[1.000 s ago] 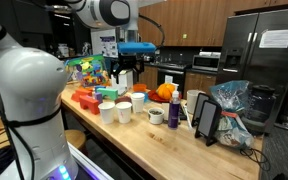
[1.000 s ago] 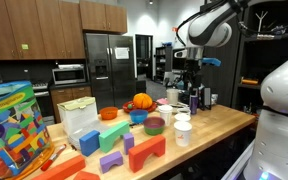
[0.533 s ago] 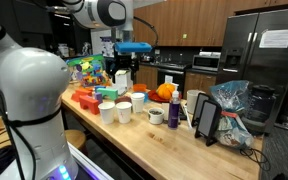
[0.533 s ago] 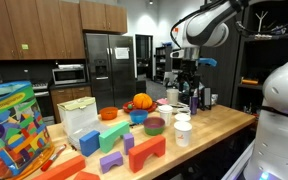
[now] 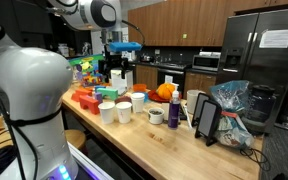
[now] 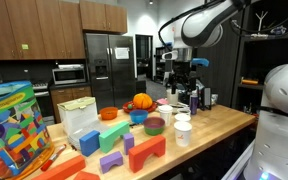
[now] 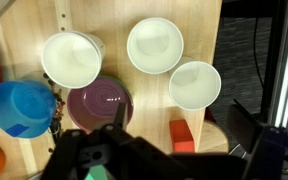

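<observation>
My gripper (image 7: 181, 122) hangs open and empty above the wooden counter (image 7: 124, 70), holding nothing. In the wrist view its dark fingers (image 7: 119, 112) straddle a red block (image 7: 182, 135) far below. Three white cups (image 7: 72, 58) (image 7: 155, 44) (image 7: 195, 84) stand beneath it, with a purple bowl (image 7: 100, 105) and a blue bowl (image 7: 20, 107) beside them. In both exterior views the gripper (image 5: 117, 72) (image 6: 181, 86) is well above the counter, over the cups (image 5: 124, 112) (image 6: 182, 132) and the purple bowl (image 6: 155, 125).
Coloured toy blocks (image 6: 144, 152) and a block box (image 6: 14, 125) lie at one end of the counter. An orange pumpkin (image 6: 142, 101), a dark bottle (image 5: 173, 112), a tablet on a stand (image 5: 207, 120) and a plastic bag (image 5: 232, 105) crowd the other end. A fridge (image 5: 262, 60) stands behind.
The arm has carried the open gripper sideways along the counter, away from the bottle end and toward the toy blocks. Nothing on the counter has moved.
</observation>
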{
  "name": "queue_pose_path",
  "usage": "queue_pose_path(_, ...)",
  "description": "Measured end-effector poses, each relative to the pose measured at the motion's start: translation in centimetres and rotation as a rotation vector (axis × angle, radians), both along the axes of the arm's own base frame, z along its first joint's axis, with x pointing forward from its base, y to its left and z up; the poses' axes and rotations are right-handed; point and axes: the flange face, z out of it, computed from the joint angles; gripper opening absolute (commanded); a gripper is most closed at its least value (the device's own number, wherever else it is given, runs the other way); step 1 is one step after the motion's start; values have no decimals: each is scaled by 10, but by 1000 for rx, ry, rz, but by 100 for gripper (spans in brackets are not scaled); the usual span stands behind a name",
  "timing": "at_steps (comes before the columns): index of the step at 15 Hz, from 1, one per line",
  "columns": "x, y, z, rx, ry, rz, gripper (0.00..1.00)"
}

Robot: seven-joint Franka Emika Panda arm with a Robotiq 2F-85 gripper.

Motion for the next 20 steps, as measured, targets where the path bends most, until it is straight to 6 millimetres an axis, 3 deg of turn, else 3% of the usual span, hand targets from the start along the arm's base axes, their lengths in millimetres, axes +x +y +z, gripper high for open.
queue_pose_path(5,-7,43,-13,-50,27,127,100)
queue_pose_path(10,-16,73,-39,-101,105,222,100)
queue_pose_path(20,-12,82,-77,-134,176,283,100)
